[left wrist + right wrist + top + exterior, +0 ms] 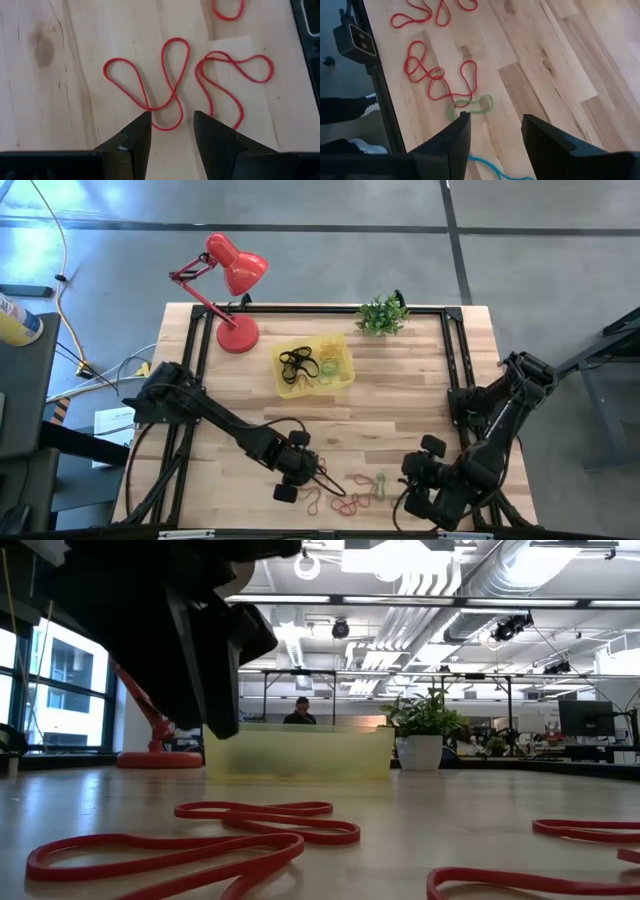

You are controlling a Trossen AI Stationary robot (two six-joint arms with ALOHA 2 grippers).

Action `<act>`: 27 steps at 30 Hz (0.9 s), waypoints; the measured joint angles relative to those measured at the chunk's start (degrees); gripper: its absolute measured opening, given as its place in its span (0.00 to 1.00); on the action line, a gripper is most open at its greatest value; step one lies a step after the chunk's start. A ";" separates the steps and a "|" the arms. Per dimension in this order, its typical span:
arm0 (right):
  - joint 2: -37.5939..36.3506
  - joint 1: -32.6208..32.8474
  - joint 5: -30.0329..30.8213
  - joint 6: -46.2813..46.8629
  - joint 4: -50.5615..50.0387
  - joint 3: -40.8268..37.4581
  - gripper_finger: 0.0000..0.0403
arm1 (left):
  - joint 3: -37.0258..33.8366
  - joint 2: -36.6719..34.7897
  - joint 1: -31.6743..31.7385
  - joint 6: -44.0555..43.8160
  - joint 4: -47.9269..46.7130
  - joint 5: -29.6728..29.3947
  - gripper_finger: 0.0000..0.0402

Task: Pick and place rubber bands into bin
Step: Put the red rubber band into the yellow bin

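Observation:
The yellow bin (315, 367) stands at the table's far middle, with black and coloured rubber bands lying in it; it also shows in the low view (300, 752). Loose rubber bands (350, 495) lie flat near the table's near edge. My left gripper (170, 125) is open and points steeply down over a twisted red band (150, 80), whose near loop lies below the gap between the fingertips. A second red band (235, 75) lies beside it. My right gripper (495, 122) is open and hovers just short of a green band (472, 105) and tangled red bands (440, 75).
A red desk lamp (232, 280) stands at the far left and a small potted plant (382, 315) at the far middle. A blue band (490, 167) lies under my right gripper. A small camera (355, 40) sits at the near edge. Bare wood lies between the bin and the loose bands.

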 joint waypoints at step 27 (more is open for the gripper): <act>0.09 -0.02 1.65 -3.02 -1.55 0.00 0.35 | 0.92 7.50 -0.04 -13.72 0.85 -2.61 0.33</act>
